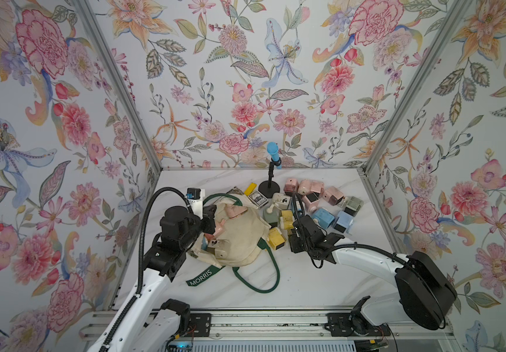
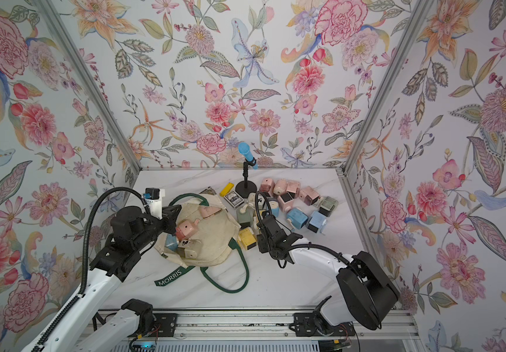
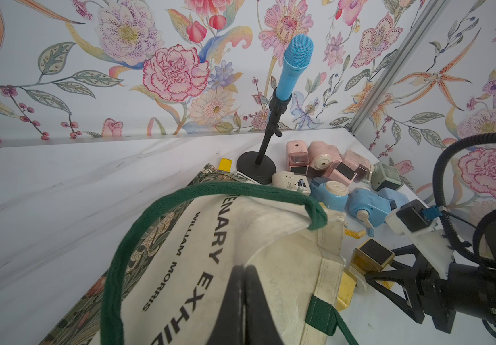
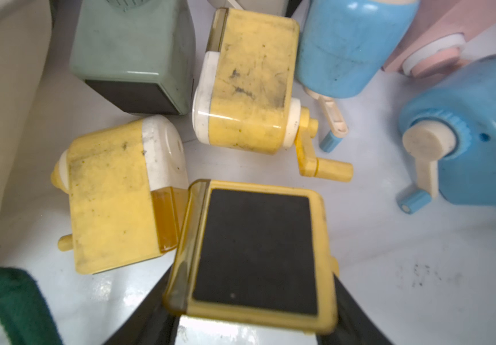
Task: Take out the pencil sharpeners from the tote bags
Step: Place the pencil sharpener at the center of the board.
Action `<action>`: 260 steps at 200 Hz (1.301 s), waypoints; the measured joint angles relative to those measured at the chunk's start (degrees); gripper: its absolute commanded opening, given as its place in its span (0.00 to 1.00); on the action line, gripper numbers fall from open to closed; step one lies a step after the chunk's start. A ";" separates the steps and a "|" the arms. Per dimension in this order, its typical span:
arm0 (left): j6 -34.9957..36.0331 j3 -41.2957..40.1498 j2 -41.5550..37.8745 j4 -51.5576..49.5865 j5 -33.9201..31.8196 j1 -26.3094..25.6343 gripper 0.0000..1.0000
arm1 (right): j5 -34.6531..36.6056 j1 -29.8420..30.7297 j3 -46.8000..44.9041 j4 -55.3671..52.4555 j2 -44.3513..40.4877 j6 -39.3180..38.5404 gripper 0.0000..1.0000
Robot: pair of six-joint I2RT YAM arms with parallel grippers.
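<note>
Left gripper (image 3: 242,268) pinched shut on the cream canvas of the tote bag (image 1: 242,243), at its open mouth. Tote bag slumped in the middle of the counter (image 1: 321,283), green handles sprawled. Inside the mouth, in both top views: four pencil sharpeners (image 2: 186,228), two pink, one cream, one blue. Right gripper (image 4: 252,277) opening around a yellow sharpener (image 4: 258,239), dark face toward the wrist camera, beside the loose heap of others near the microphone stand (image 1: 271,183).

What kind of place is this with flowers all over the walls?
Most likely a small robot test booth, not a home. The flowered walls are panels in a metal frame, two robot arms are fixed to a rail, and a microphone stands on the white table.
</note>
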 measured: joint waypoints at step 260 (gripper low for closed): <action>0.00 0.00 -0.24 -0.07 0.04 0.00 0.00 | -6.62 20.37 -1.05 21.77 -8.07 -6.51 0.79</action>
